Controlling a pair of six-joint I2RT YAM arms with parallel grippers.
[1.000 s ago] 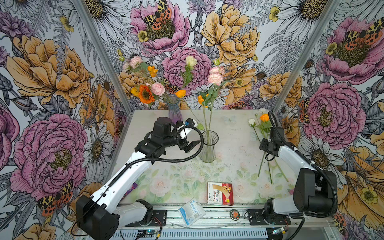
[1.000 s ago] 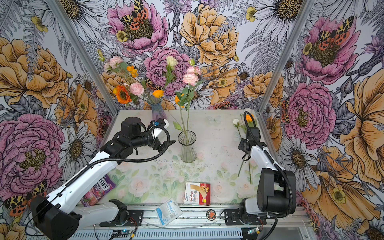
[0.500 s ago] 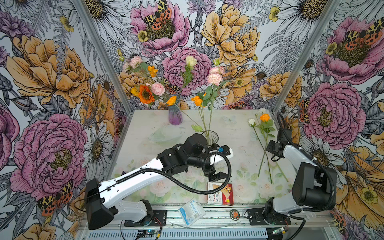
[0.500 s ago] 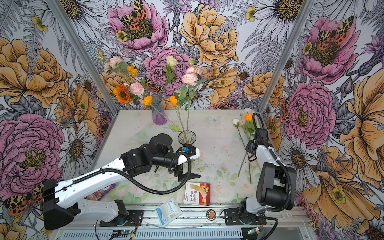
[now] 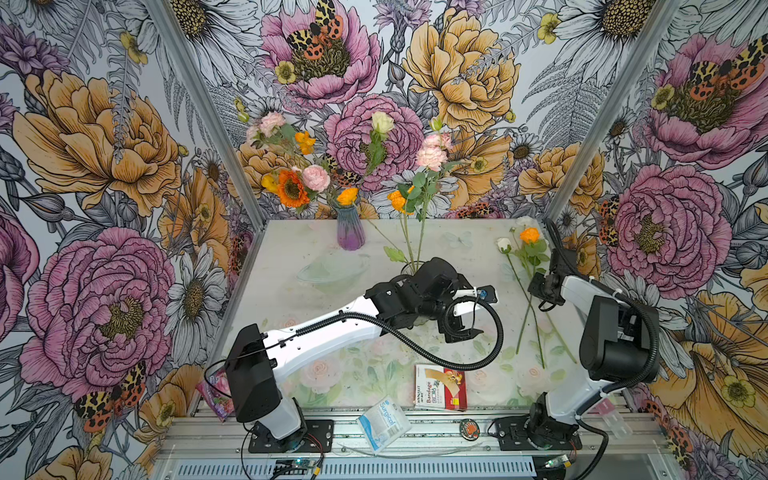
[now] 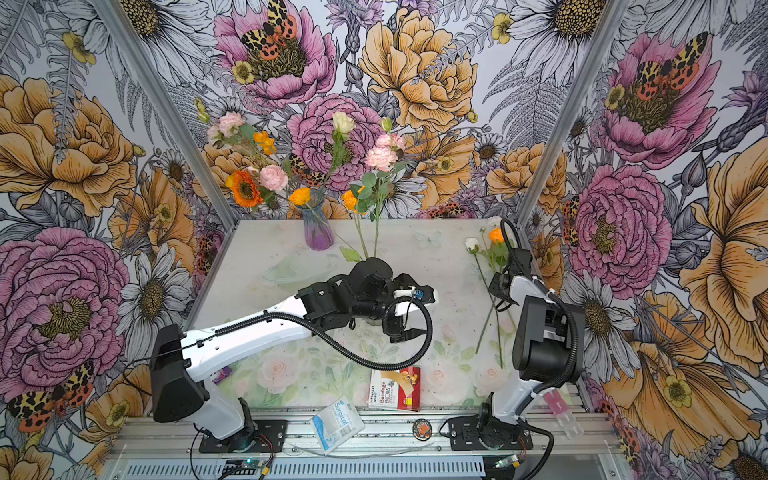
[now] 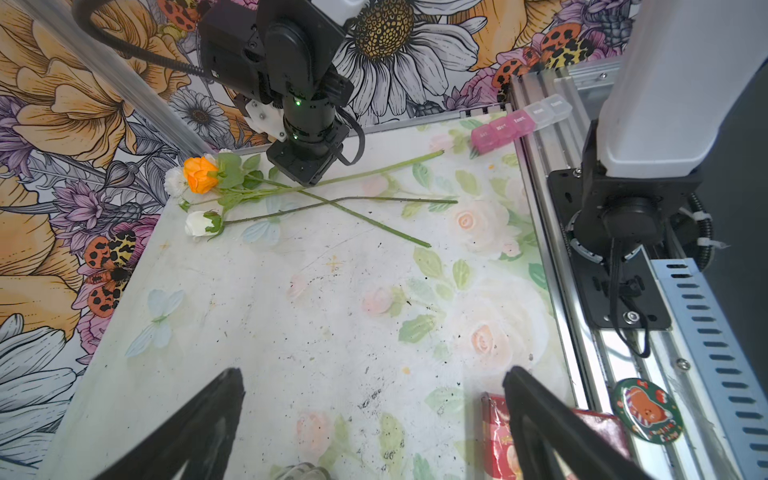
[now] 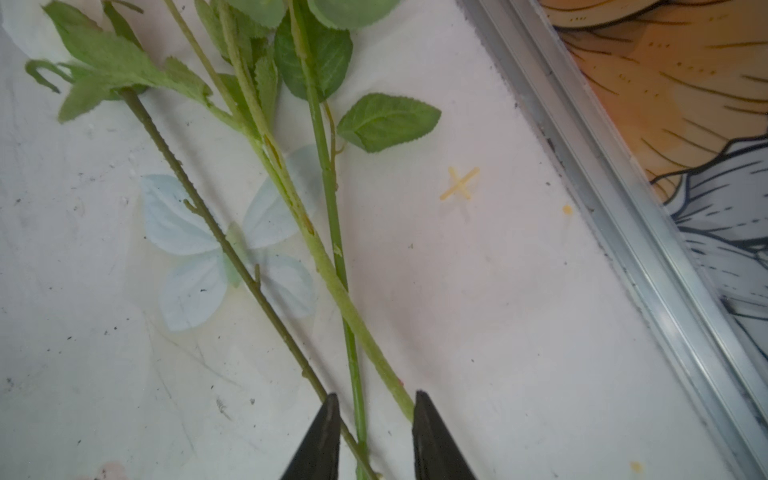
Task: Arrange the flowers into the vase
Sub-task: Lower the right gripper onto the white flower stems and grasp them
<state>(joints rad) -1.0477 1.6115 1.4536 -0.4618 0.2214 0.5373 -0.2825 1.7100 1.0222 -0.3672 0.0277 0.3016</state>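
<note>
**Flowers: three loose at right edge of table**

Flowers (image 7: 199, 176) lie crossed on table (image 7: 291, 316). Rest stand in purple vase (image 5: 350, 232) and clear vase (image 5: 407, 269), the latter mostly hidden behind left arm. Right gripper (image 8: 374, 401) is down at stems (image 8: 320, 245), jaws narrow but apart, straddling them near the crossing. Risk: grabs more than one. Left gripper (image 7: 374, 374) is spread wide and empty mid-table, probably positioned for a handover.
</note>
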